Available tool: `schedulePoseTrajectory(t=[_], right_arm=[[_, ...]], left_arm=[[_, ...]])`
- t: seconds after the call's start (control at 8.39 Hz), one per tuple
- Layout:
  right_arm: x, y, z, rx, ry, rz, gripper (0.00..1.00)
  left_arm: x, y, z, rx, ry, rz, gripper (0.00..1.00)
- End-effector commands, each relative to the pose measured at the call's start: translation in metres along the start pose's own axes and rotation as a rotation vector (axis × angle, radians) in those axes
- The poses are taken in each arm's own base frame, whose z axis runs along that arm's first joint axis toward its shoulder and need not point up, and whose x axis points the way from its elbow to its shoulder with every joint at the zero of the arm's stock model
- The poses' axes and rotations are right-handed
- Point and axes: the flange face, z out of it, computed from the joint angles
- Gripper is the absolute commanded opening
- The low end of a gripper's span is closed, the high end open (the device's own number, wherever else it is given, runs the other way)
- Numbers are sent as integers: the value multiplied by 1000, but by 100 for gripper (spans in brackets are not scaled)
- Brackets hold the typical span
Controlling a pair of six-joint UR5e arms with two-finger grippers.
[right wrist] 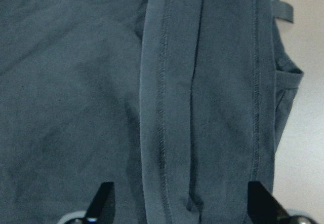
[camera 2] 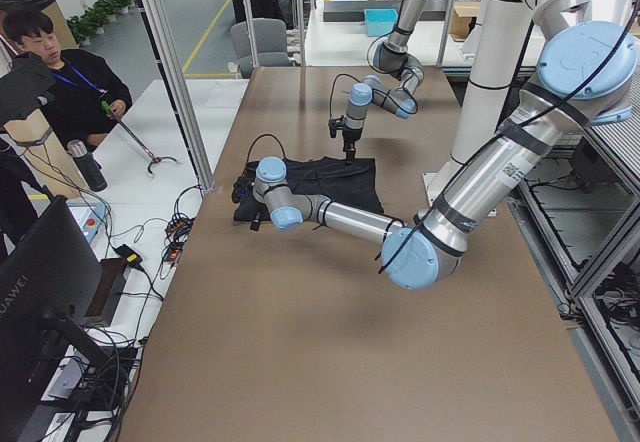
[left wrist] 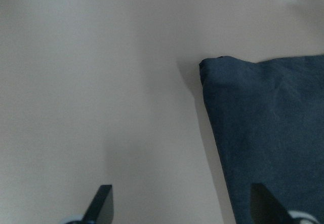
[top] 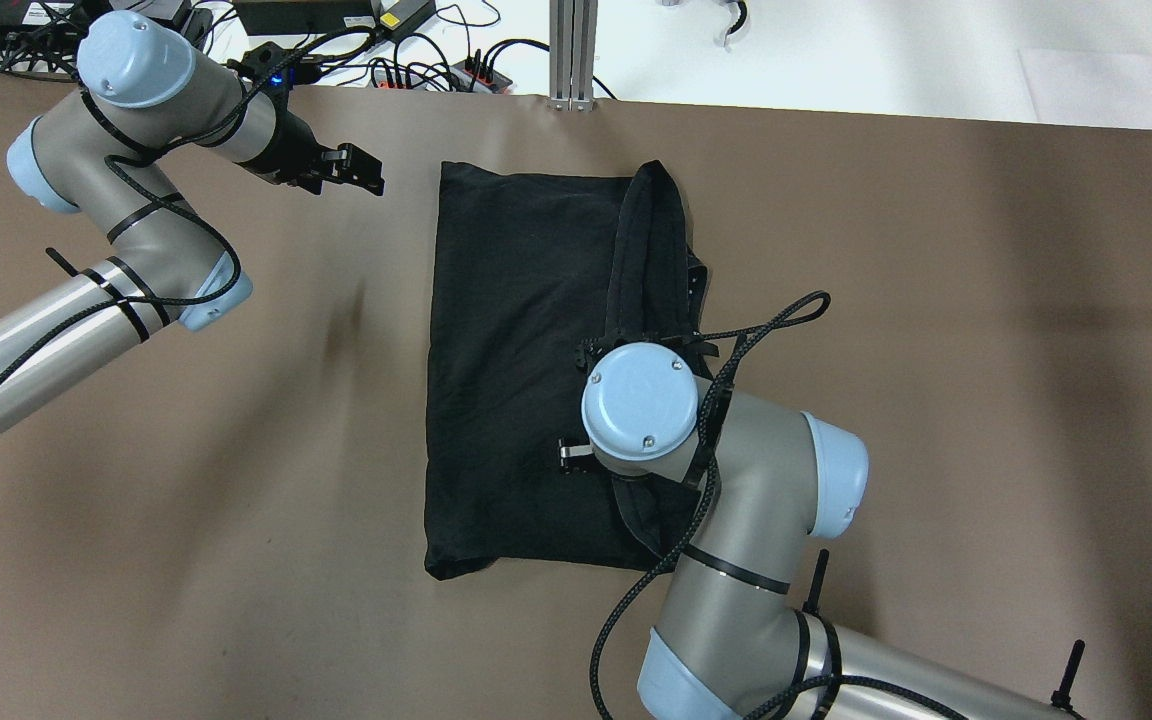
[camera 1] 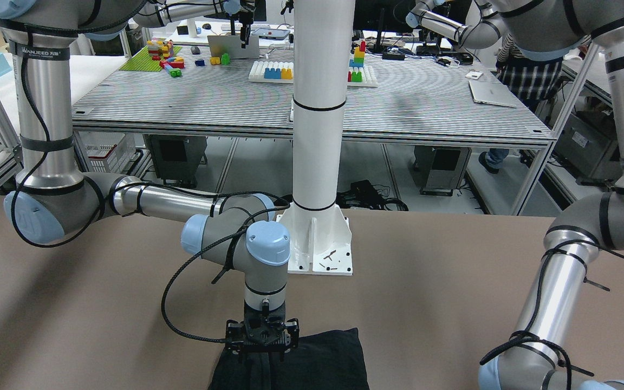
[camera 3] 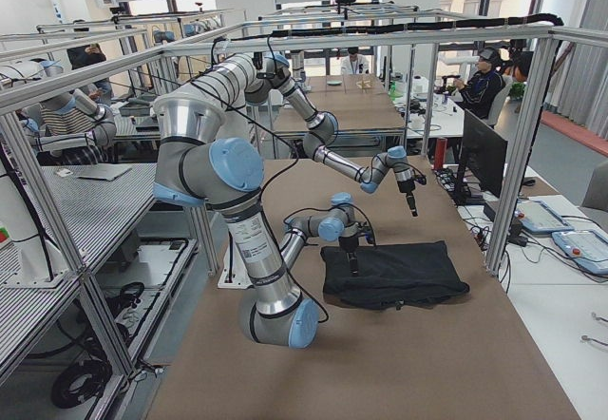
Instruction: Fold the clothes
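Black cloth (top: 516, 380) lies as a folded rectangle mid-desk (top: 936, 300), toward the far edge, with a hemmed strip doubled over along its right side. My overhead view hides the right gripper (camera 1: 261, 352) under its wrist. Its wrist camera shows the jaws spread and empty over those stitched hems. The left gripper (top: 361, 170) hovers, spread and empty, over bare desk beside the cloth's far left corner.
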Motion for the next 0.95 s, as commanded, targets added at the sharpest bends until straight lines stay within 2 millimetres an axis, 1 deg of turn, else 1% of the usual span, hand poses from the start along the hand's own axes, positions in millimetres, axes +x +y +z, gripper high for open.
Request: schedulePoseTrajectory(t=[0.0, 0.12, 0.24, 0.48, 0.6, 0.72, 0.83], right_arm=[[-22, 35, 14, 18, 28, -171, 74], [-22, 37, 16, 15, 30, -194, 72], [-18, 39, 20, 14, 39, -235, 66], [-14, 45, 22, 6, 44, -305, 59], [-15, 47, 23, 3, 45, -315, 57], [-14, 54, 28, -6, 49, -338, 56], [-8, 57, 29, -9, 51, -359, 50]], left_arm=[[-5, 8, 5, -11, -4, 0, 95], [-4, 8, 6, -12, -4, 0, 95], [-3, 10, 7, -14, -3, 2, 95], [-7, 12, 9, -18, -7, -2, 95], [-6, 12, 9, -19, -7, -1, 95], [-6, 12, 9, -19, -7, -1, 95], [-6, 12, 9, -19, -7, -1, 95]])
